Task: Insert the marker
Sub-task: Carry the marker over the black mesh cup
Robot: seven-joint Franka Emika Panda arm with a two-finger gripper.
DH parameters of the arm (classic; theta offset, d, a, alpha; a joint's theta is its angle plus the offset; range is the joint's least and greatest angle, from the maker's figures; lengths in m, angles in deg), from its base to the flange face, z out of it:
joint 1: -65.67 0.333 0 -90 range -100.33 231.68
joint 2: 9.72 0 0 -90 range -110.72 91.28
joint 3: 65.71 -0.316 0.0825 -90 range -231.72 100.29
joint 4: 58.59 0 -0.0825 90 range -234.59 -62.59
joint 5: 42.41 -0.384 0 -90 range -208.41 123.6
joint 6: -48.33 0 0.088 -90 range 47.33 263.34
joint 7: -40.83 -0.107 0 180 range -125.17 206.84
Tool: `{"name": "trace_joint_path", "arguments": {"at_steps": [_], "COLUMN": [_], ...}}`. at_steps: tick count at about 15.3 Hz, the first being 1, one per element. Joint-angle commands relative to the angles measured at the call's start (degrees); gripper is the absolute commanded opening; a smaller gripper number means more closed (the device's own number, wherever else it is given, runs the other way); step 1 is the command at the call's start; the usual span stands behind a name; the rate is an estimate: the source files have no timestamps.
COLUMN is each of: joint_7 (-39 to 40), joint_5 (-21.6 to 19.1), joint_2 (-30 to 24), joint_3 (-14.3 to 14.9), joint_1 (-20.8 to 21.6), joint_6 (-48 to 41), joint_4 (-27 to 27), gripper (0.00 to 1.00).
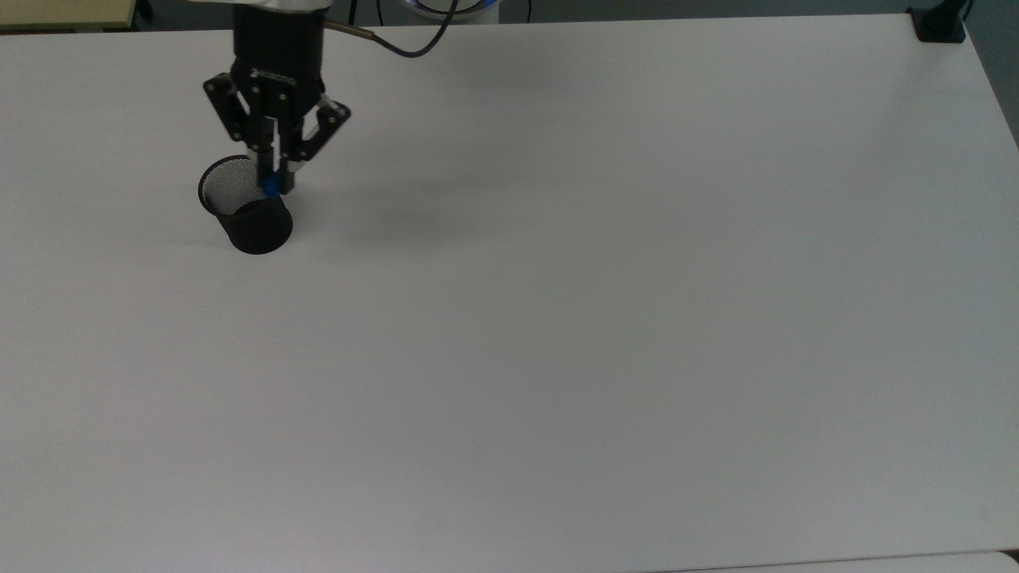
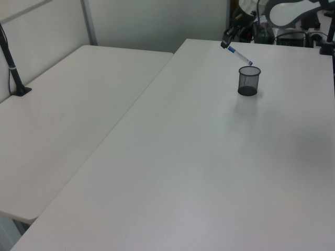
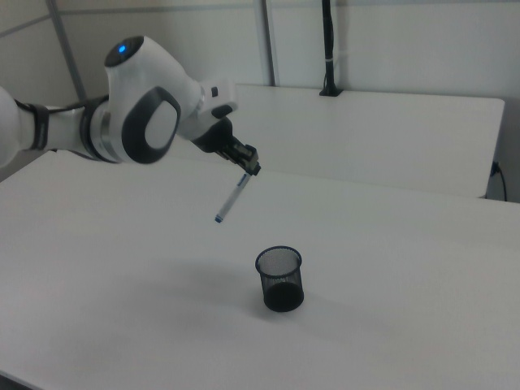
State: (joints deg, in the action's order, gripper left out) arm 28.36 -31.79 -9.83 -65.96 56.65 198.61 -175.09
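Note:
My gripper [image 1: 273, 171] [image 2: 229, 44] [image 3: 250, 168] is shut on one end of the marker [image 1: 271, 188] [image 2: 240, 54] [image 3: 231, 197], a slim white pen with blue ends. The marker hangs tilted in the air, its free blue end pointing down. The black mesh cup [image 1: 245, 204] [image 2: 249, 80] [image 3: 280, 279] stands upright on the white table [image 1: 557, 318]. In the left view the marker's lower tip hovers just above the cup's rim. In the right view the marker hangs well above the cup and to the right view's left of it.
A second white table [image 2: 68, 110] [image 3: 382, 130] adjoins this one. A black post base [image 1: 939, 24] sits at the far corner in the top view. My arm [image 3: 138, 122] reaches over the table from the right view's left.

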Motion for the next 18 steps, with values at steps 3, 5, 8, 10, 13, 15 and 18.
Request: {"name": "trace_joint_path", "arguments": {"at_steps": [3, 5, 8, 10, 13, 15, 18], "joint_7": [4.9, 6.1, 9.7, 10.7, 10.8, 11.0, 12.2], "joint_5": [0.5, 0.5, 0.5, 0.5, 0.5, 0.7, 0.8], "joint_2": [-1.7, -1.3, -1.3, -0.4, 1.3, 2.0, 5.0], "joint_3": [5.3, 6.6, 8.2, 8.4, 8.4, 8.4, 8.4], "joint_1": [-0.6, -1.0, -1.8, -1.8, -1.6, -1.7, -1.8], "joint_6": [19.1, 24.2, 30.4, 37.5, 39.5, 41.6, 46.0], "joint_4": [-9.8, -11.4, -14.9, -17.4, -18.0, -18.1, -18.1], "gripper": [0.00, 0.00, 0.00, 0.00, 0.00, 0.00, 0.00]}}
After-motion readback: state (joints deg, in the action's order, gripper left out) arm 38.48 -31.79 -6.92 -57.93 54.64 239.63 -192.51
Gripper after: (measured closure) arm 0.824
